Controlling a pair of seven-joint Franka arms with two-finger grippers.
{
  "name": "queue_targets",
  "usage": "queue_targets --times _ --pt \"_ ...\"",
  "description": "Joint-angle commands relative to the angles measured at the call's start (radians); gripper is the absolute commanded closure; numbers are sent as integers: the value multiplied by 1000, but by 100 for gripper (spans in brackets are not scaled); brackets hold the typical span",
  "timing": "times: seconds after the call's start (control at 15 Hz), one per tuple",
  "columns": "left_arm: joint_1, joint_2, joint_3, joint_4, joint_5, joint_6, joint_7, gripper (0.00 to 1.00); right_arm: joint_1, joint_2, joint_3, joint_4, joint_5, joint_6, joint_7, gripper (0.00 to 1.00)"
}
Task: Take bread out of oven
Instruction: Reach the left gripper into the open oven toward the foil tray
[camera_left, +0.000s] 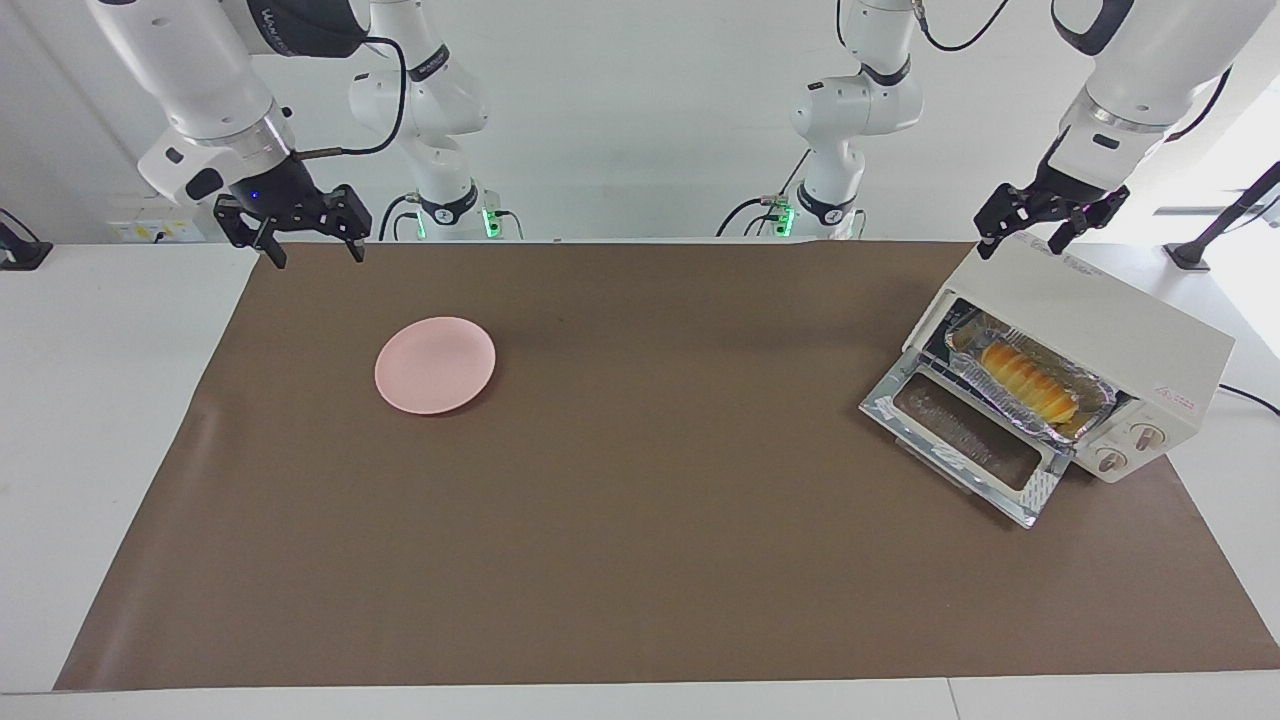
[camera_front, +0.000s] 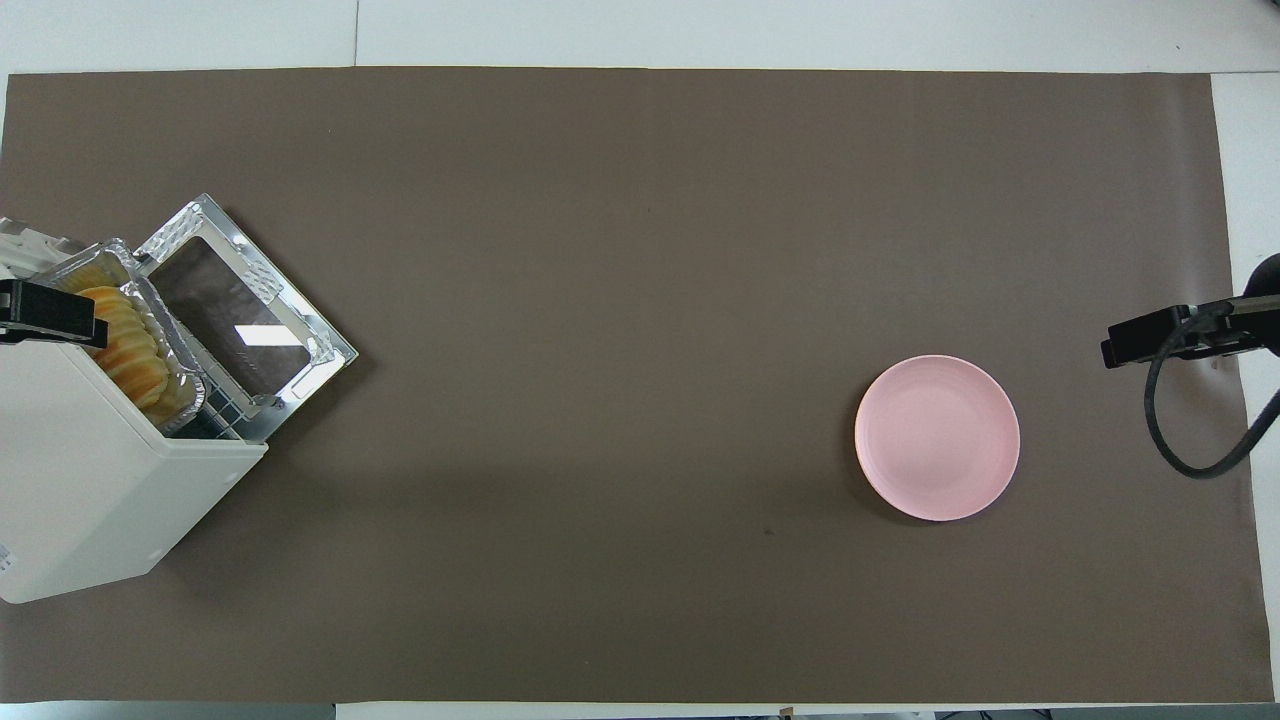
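Cream-white, the oven (camera_left: 1075, 360) sits at the left arm's end of the brown-covered counter (camera_left: 640, 560), its door (camera_left: 965, 440) dropped flat. From the facing side I can see the bread (camera_left: 1028, 382) lying in a foil tray (camera_left: 1035, 405) that pokes partway out of the mouth, over the door. The left gripper (camera_left: 1048, 218) hangs above the oven's top, at the end nearer the robots, fingers spread and holding nothing. The right gripper (camera_left: 292, 222) hangs over the mat's edge at the right arm's end, also released and empty; that arm looks to be waiting. A pink plate (camera_left: 435, 365) lies on the mat near it, well apart from the oven.

From overhead, the bread (camera_front: 128, 345) shows as ridged segments in the tray (camera_front: 172, 350), just above the oven (camera_front: 95, 490) body. A dark bar of the left gripper (camera_front: 45, 315) covers the tray's end, though it is up in the air. The plate (camera_front: 937, 437) is bare, and the right gripper (camera_front: 1160, 335) sits at the frame's edge beside it.

Nothing is taken out yet. I'd say the left arm should come down in front of the opening, fingers straddling the loaf across its width, not its length. Squeeze lightly, clear of the crinkled foil rim, then lift straight before carrying it away.
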Motion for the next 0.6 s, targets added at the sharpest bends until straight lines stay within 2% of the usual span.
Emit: queue_targets --times 0.0,0.2,0.27,0.4,0.53 --pt "-2 -8 -2 -9 -14 26 9 0 -9 -20 5 -19 -11 1 -7 0" --pt "0 -18 -2 -54 -14 110 -2 0 -9 -20 5 -19 -11 1 -7 0" --pt "1 -2 0 -50 -14 125 -32 0 -9 -20 5 -19 -13 1 -7 0" --pt "2 84 0 -26 -4 150 -174 0 -9 -20 5 -19 -13 1 -7 0" --pt "12 133 0 -7 -1 204 -332 0 -9 -20 5 -19 -13 1 -7 0"
